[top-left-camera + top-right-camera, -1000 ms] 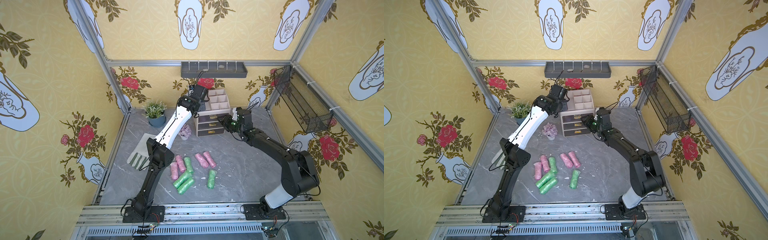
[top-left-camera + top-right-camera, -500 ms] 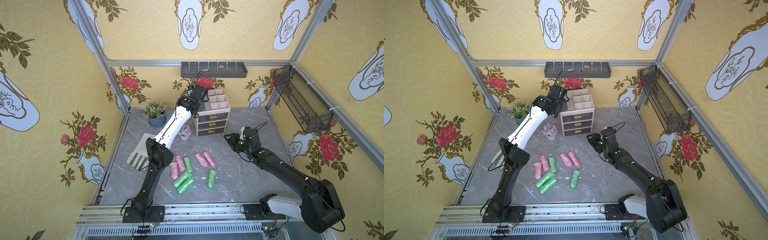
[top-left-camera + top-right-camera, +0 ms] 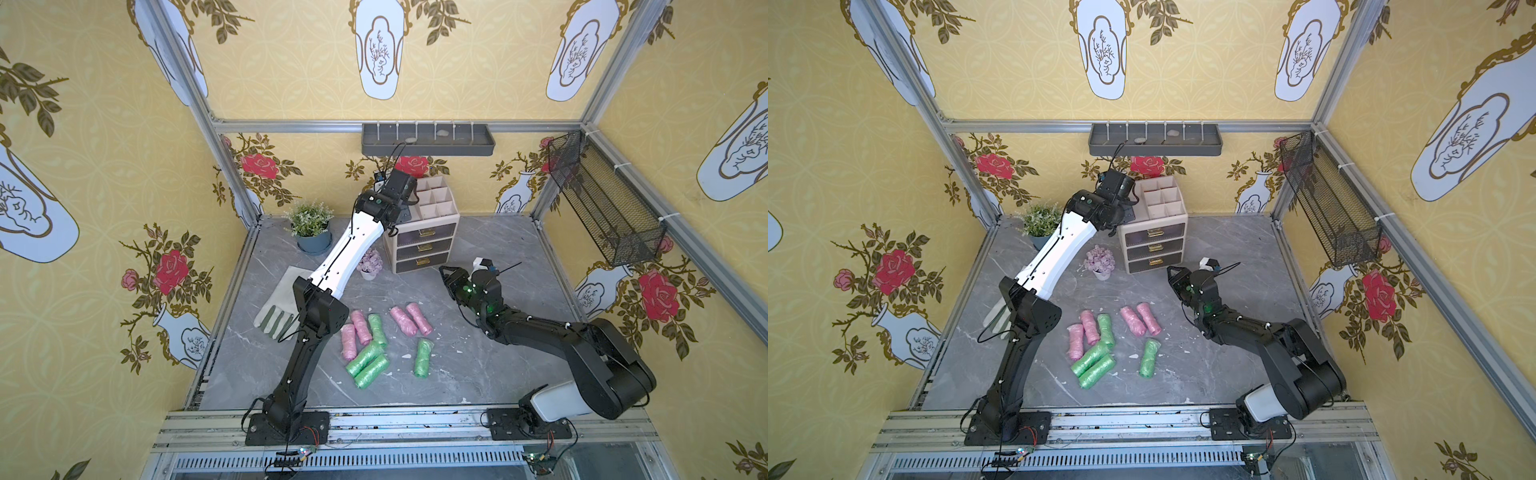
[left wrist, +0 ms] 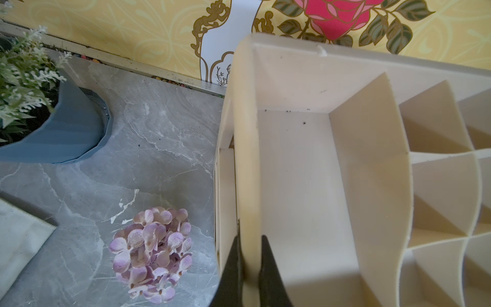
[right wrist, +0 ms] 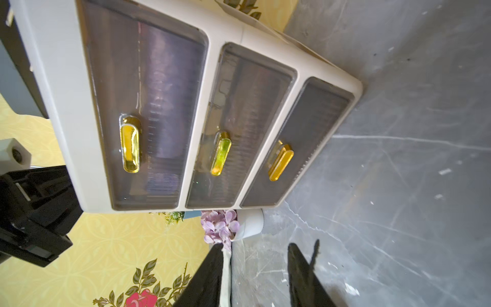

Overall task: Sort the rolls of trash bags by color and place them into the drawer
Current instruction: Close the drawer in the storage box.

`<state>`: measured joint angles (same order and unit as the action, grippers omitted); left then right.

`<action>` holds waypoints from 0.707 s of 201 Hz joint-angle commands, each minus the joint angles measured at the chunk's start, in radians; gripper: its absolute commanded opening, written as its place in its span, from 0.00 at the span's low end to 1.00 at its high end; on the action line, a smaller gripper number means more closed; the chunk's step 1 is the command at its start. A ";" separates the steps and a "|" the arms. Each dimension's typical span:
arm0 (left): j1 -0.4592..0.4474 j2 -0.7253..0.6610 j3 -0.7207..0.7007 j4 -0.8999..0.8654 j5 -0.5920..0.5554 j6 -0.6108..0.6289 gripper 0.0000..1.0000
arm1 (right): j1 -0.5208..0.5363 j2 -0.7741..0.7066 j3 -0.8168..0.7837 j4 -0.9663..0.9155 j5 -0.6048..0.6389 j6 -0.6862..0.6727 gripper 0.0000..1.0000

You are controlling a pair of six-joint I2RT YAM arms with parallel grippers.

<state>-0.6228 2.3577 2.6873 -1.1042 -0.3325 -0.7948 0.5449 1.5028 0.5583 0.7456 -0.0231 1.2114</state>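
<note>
From my station, the left gripper (image 4: 251,265) is the busy one. In the left wrist view its two black fingers (image 4: 233,268) sit pressed together on either side of the outer side wall of the open compartment tray on top of the drawer unit (image 3: 422,232), pinching that wall near its front corner. In both top views the fingers themselves are hidden behind the arm's wrist. The right gripper (image 5: 259,273) hangs over the grey table (image 3: 511,249) in front of the drawer unit, facing its three drawer fronts and apart from them. Its fingers stand partly spread, with only bare tabletop between them, so it holds and touches nothing. All three drawers look pushed in. Something purplish shows through the cloudy front of the top one, and I cannot tell what it is. The rolls I can count lie loose on the table, nearer the arm bases. There are four pink rolls (image 3: 360,327) and four green rolls (image 3: 365,357). Two pink ones lie side by side closest to the right gripper. Two more pink and one green lie packed in a row to their left, two green touch just below those, and one green lies alone. A small flower bunch (image 3: 371,262) in a white pot stands just beside the unit.
</note>
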 commanded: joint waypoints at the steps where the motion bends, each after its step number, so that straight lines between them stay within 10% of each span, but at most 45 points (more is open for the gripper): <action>1: -0.003 0.021 0.004 -0.111 0.067 -0.027 0.00 | -0.017 0.067 0.024 0.224 -0.021 0.031 0.40; 142: 0.029 0.069 0.028 -0.104 0.100 -0.023 0.00 | -0.057 0.343 0.184 0.401 -0.117 0.180 0.37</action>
<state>-0.6006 2.3913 2.7293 -1.1065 -0.3027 -0.7937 0.4847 1.8294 0.7143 1.0992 -0.1257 1.3647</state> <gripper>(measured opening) 0.088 0.370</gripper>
